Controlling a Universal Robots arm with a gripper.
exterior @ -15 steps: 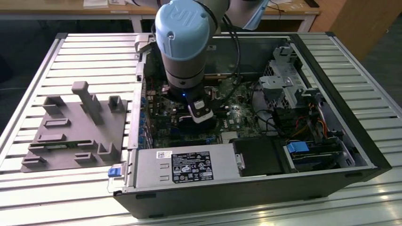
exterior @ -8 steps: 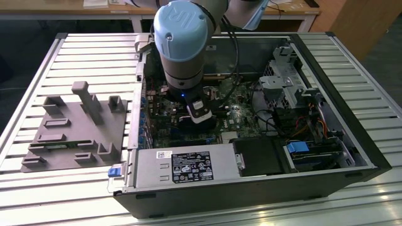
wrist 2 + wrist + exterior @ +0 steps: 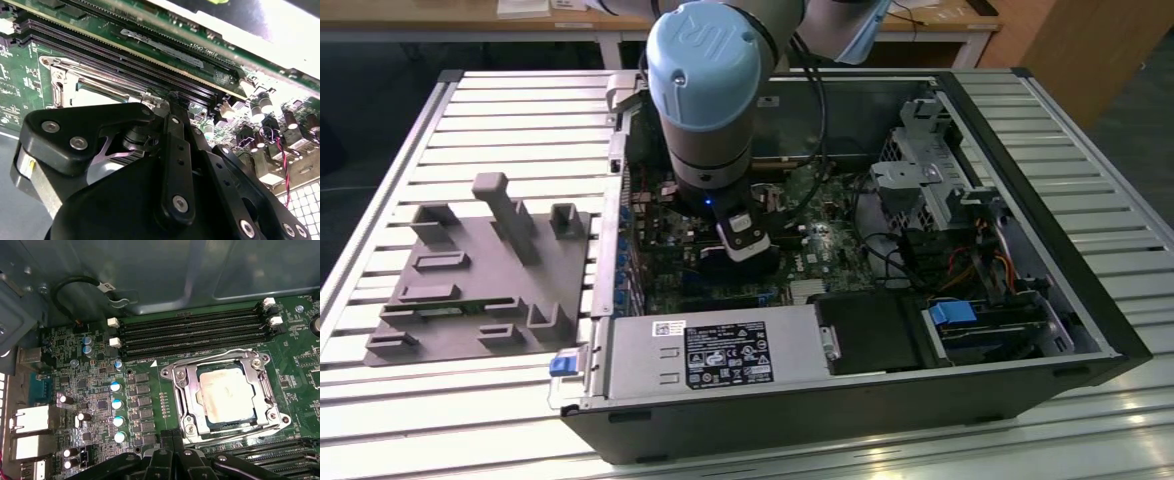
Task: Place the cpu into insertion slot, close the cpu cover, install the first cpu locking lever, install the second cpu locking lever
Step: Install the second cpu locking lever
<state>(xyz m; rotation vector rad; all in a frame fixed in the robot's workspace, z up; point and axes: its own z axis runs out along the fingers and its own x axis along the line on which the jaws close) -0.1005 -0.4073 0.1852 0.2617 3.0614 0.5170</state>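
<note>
Cpu [image 3: 226, 396] seated in the insertion slot [image 3: 198, 424], cpu cover [image 3: 187, 390] down around it, wire locking levers [image 3: 220, 356] along the frame edges. Gripper [image 3: 172, 102] low at the socket's edge on the motherboard [image 3: 150, 365], beside the memory slots [image 3: 195, 332]; clenched, holding nothing. Risk, as a judgement: a lever slipping off its hook and springing up, or fingertips scraping nearby capacitors [image 3: 116, 387], caused by slight misalignment.

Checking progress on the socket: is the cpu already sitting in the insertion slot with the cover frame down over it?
Yes, in the first wrist view the cpu lies in the insertion slot with the cpu cover framing it.
</note>
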